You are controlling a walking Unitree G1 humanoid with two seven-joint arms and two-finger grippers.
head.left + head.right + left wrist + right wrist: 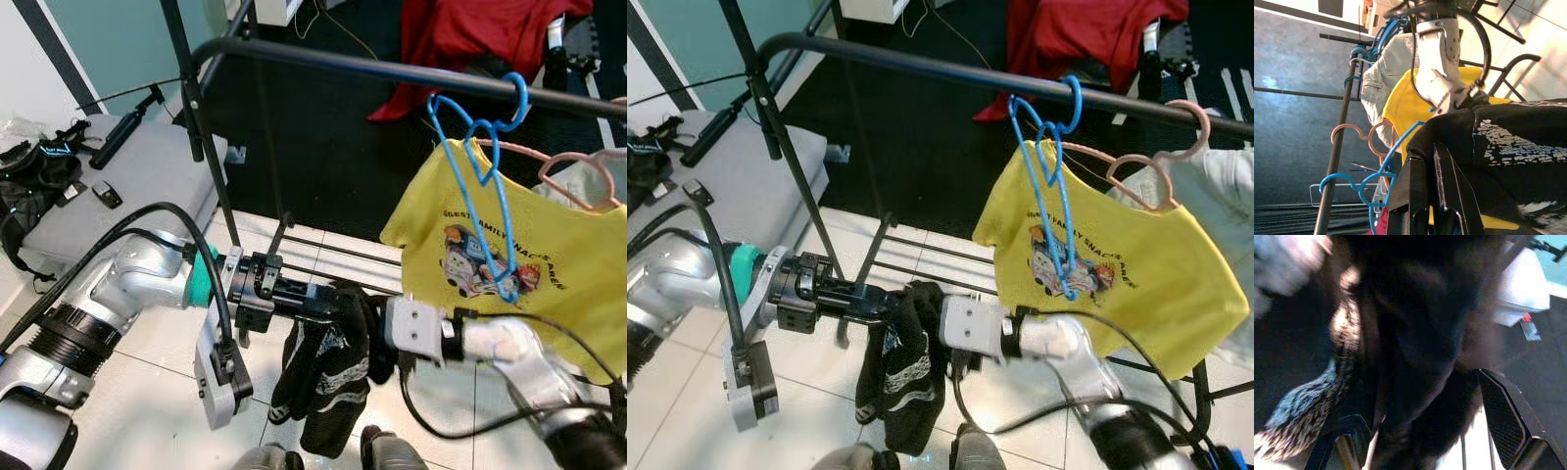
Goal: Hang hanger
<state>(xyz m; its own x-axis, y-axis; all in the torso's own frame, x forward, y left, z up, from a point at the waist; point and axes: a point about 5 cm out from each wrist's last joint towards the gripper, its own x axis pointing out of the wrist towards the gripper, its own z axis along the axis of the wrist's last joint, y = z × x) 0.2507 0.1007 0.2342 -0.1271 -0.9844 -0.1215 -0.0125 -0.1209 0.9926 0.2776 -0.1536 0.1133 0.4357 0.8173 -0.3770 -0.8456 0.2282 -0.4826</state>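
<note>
A black garment [328, 367] is between the two grippers, held by the left one; whether the right one grips it too cannot be told. The right wrist view is blurred. The yellow shirt [509, 264] is cut off at the picture's edge.

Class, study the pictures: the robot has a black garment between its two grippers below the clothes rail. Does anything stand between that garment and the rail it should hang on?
The black garment hangs low between the left gripper and right gripper. Above it the rail is bare. The blue hanger and yellow shirt hang further right, so nothing visible blocks the way.
</note>
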